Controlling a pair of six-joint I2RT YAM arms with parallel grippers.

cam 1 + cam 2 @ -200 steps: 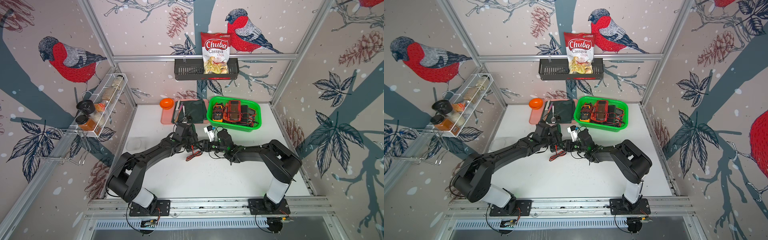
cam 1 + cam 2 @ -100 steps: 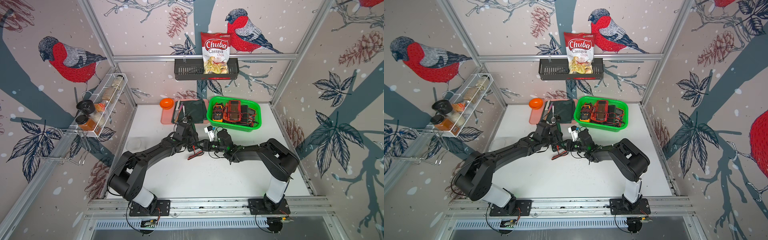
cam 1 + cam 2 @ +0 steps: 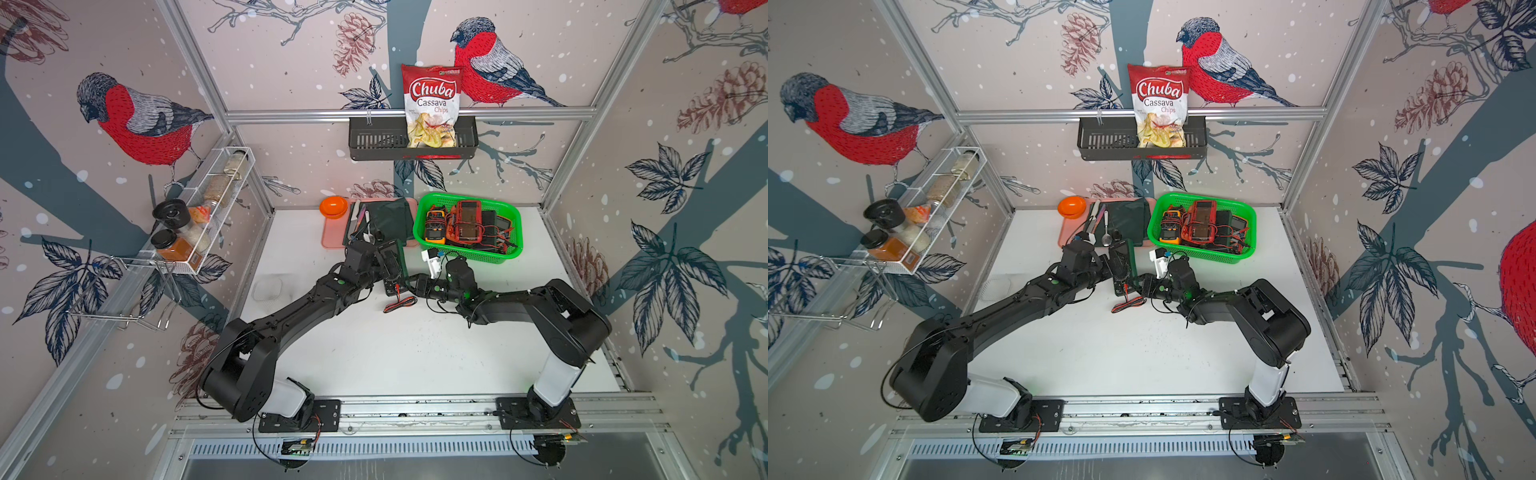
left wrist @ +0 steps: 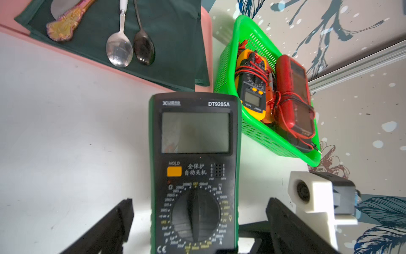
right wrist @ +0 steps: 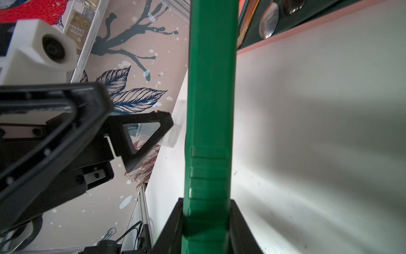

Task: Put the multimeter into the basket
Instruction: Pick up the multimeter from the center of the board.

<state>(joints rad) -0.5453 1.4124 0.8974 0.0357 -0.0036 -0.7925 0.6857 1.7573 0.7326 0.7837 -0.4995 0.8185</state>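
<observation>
You've got left gripper (image 4: pixel 198 203) spread wide, clear of the green multimeter (image 3: pixel 392 255) at top-view frame centre; right gripper (image 5: pixel 207 204) clamps its edge; basket (image 3: pixel 478 255) just up-right.

The green-edged multimeter (image 3: pixel 1122 266) is outside the basket (image 3: pixel 1208 254), near one corner.

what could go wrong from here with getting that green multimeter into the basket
1. Only the right gripper grips the multimeter, pinching it near one end; the left gripper is open, so the long body may pivot or slip.
2. The red and black leads hang bundled below it and could snag or drag.
3. The basket already holds a yellow meter and a red meter, so it may perch on top.
</observation>
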